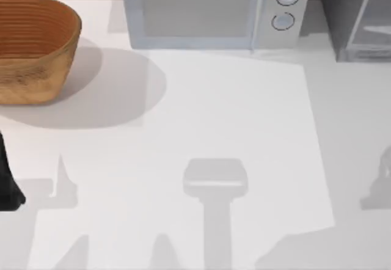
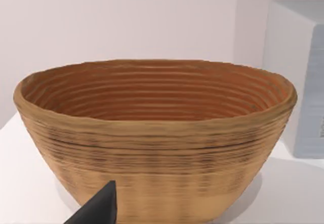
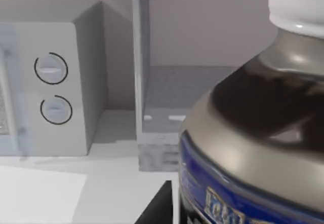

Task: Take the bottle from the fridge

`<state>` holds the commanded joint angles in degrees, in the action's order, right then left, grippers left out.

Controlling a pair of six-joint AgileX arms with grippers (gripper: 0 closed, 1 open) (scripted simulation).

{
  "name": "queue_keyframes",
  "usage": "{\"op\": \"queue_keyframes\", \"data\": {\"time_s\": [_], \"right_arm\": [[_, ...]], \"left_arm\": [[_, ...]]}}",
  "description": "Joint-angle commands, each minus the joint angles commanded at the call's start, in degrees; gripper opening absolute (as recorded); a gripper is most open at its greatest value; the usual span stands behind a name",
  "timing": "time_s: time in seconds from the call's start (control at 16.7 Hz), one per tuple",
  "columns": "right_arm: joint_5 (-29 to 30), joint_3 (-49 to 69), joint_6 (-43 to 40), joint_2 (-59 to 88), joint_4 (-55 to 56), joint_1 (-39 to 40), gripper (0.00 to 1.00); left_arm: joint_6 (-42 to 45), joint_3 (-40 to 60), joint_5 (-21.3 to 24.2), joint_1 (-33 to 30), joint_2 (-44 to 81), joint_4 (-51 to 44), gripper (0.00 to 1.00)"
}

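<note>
Although the dark grey box-shaped fridge [image 1: 357, 16] stands at the counter's [image 1: 232, 111] far right corner, beside the light grey microwave with two round knobs [image 1: 214, 10], the small bottle with a white cap, dark contents and a blue label [image 3: 253, 133] is seen in the right wrist view very close to the camera, in front of the fridge's open compartment rather than inside it. From this, the bottle is judged to be already out of the fridge and probably carried by the right end effector, though whether that end effector is clenched on it cannot be told. What remains seems to be carrying it clear. The left end effector [image 2: 96, 209] is parked near the woven tan basket [image 1: 33, 44]; whether it is released or clenched cannot be told.
</note>
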<state>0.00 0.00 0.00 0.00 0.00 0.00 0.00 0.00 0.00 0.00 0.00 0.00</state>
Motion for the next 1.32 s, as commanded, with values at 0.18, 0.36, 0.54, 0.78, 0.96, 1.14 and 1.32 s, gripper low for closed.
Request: {"op": "queue_keyframes", "data": {"time_s": [0.18, 0.36, 0.54, 0.78, 0.96, 1.14, 1.32], "right_arm": [[-0.09, 0.09, 0.11, 0.25, 0.09, -0.18, 0.0], [1.05, 0.36, 0.06, 1.98, 1.37, 1.38, 0.0], [5.51, 1.99, -0.34, 9.1, 6.44, 7.19, 0.0], [15.6, 7.39, -1.63, 26.86, 17.77, 19.16, 0.0], [25.25, 13.8, -2.72, 45.92, 27.96, 29.44, 0.0], [35.7, 21.71, -3.14, 65.74, 37.92, 39.88, 0.0], [45.9, 30.34, -2.48, 80.94, 46.33, 49.44, 0.0]], "left_arm": [[0.0, 0.0, 0.0, 0.0, 0.0, 0.0, 1.0], [0.0, 0.0, 0.0, 0.0, 0.0, 0.0, 1.0], [0.0, 0.0, 0.0, 0.0, 0.0, 0.0, 1.0], [0.0, 0.0, 0.0, 0.0, 0.0, 0.0, 1.0], [0.0, 0.0, 0.0, 0.0, 0.0, 0.0, 1.0], [0.0, 0.0, 0.0, 0.0, 0.0, 0.0, 1.0], [0.0, 0.0, 0.0, 0.0, 0.0, 0.0, 1.0]]}}
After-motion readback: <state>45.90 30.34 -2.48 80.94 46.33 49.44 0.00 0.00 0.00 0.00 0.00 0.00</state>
